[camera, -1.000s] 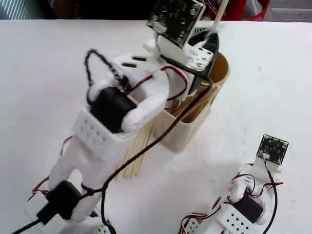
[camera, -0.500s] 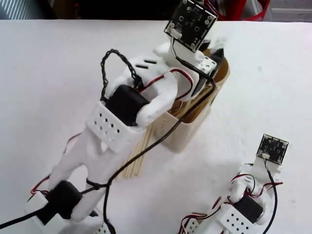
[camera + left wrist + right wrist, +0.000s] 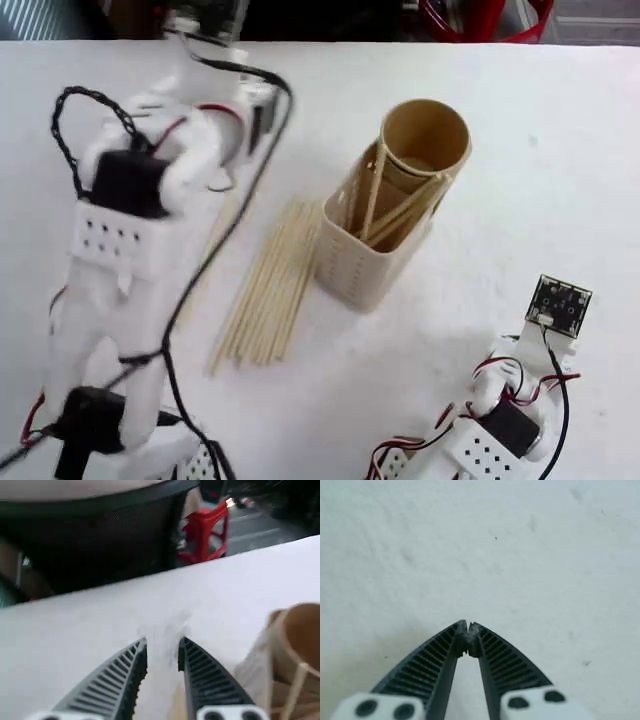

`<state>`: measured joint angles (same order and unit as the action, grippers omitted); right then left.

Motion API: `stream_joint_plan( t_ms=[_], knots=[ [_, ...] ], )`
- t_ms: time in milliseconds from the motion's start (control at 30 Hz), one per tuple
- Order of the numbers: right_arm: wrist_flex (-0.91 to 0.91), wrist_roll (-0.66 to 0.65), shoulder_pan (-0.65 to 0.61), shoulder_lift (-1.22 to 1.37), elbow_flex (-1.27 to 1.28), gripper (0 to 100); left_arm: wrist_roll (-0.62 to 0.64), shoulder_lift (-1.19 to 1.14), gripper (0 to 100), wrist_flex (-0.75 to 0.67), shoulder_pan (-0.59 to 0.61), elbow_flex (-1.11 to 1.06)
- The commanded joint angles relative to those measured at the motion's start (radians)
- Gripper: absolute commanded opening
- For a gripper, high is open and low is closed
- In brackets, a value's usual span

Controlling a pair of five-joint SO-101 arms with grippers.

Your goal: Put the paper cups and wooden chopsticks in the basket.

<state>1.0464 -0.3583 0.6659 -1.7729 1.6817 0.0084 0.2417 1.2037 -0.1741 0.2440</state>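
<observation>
On the white desk point(image 3: 560, 180), the left arm point(image 3: 120, 260) takes the 9 o'clock side, its hand point(image 3: 161, 642) released and empty. The basket point(image 3: 360, 270) stands at centre, holding a paper cup point(image 3: 425, 135) and leaning chopsticks point(image 3: 372, 195). A loose bundle point(image 3: 265, 285) lies at the basket's 8 o'clock. The right hand point(image 3: 468, 626), at 5 o'clock, is clenched on nothing.

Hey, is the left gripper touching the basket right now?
Apart. In the left wrist view the left gripper is open over bare table, with a clear gap to the basket.
</observation>
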Motion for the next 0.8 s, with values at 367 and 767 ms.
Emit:
stream_joint_plan(
  t_ms=[367,767],
  knots=[
    [0.002,-0.008,0.002,0.005,0.011,1.8,-0.235,-0.625,12,-0.104,0.182,-0.259],
    [0.002,-0.008,0.004,0.005,0.011,1.8,-0.229,-0.664,12,-0.098,0.211,-0.241]
  ],
)
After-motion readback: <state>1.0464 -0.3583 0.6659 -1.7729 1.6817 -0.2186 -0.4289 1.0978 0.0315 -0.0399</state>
